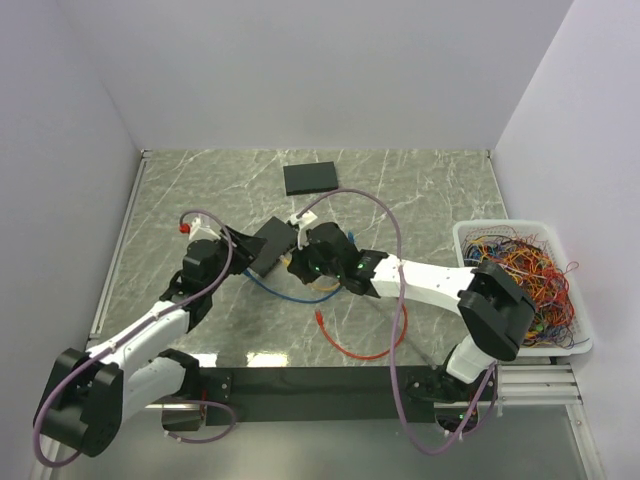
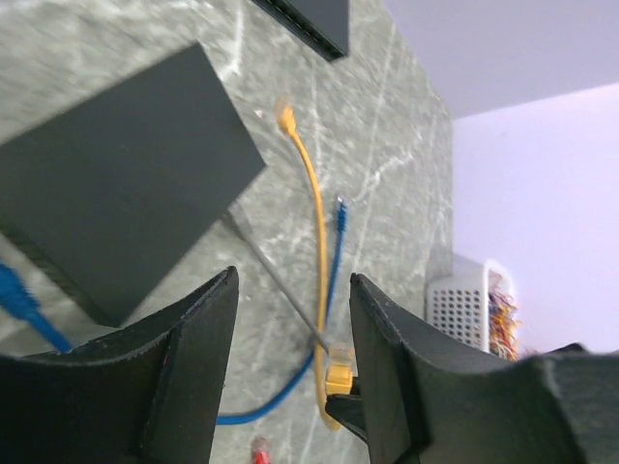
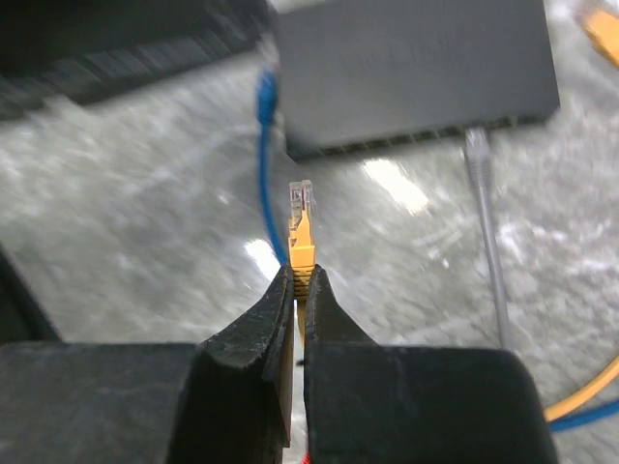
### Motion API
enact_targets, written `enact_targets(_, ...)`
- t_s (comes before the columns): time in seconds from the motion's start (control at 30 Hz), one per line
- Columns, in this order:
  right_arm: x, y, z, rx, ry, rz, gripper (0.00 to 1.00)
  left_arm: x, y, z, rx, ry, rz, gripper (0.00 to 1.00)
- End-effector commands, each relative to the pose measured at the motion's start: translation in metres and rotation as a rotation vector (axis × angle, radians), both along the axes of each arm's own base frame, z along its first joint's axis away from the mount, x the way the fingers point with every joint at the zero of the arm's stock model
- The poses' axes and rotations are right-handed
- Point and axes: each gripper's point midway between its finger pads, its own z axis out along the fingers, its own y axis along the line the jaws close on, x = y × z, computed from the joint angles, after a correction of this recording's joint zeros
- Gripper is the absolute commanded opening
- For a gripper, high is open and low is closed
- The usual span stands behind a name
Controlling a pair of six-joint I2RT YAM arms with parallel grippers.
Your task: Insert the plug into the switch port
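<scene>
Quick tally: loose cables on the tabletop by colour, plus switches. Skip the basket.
Yellow cable: 1
Blue cable: 1
Grey cable: 1
Red cable: 1
Black switches: 2
Total: 6

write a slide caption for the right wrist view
The right end effector shut on a yellow cable's clear-tipped plug, short of the port row on the flat dark grey switch box
</scene>
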Motion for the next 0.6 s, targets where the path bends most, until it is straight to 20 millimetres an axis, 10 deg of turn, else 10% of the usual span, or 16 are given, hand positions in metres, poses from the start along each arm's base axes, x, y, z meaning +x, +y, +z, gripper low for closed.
enact_targets(0.0, 0.003, 0.013, 0.039, 0.147, -0.055, 0.016, 0.0, 0.005, -0.023, 0.035, -0.079, -0.085, -0.06, 0.56)
enact_targets(0.57, 0.008, 0.01, 0.032, 0.134, -0.038, 0.006, 0.0, -0.009, -0.067, 0.031, -0.07, -0.076, -0.163, 0.45)
